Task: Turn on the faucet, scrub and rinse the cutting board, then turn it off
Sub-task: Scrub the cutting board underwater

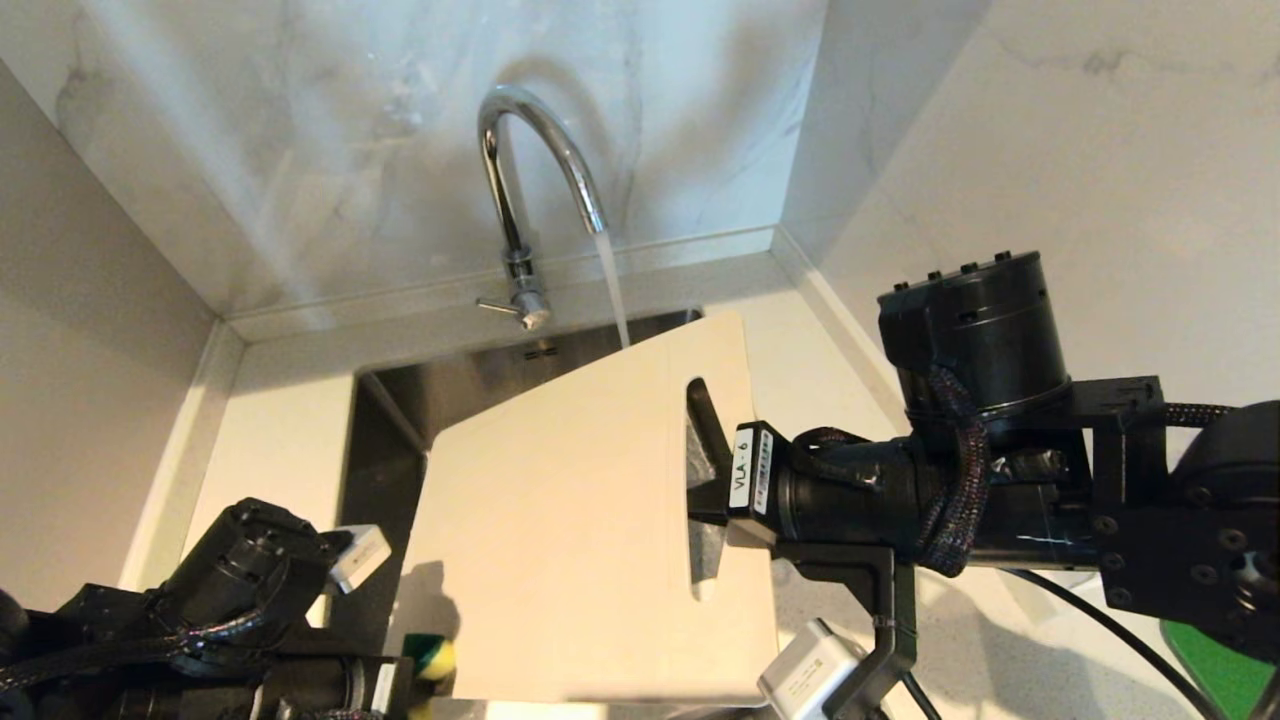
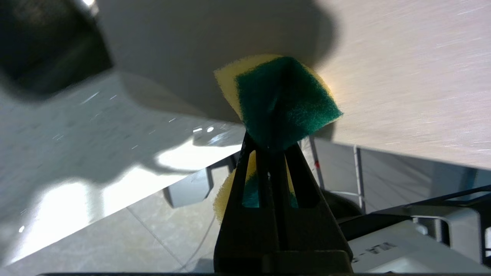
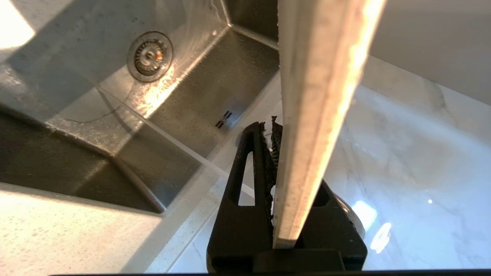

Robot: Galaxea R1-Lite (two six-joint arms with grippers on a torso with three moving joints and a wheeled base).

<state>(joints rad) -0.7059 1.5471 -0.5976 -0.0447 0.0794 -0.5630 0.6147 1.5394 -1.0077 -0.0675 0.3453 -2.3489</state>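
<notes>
The cutting board hides most of the sink and where the water lands. The sponge is cut by the lower edge. In the left wrist view the worktop is blurred.

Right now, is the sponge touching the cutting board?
Cannot tell. In the left wrist view the sponge, pinched in the left gripper, overlaps the cutting board behind it, and no view shows contact or gap plainly.
</notes>
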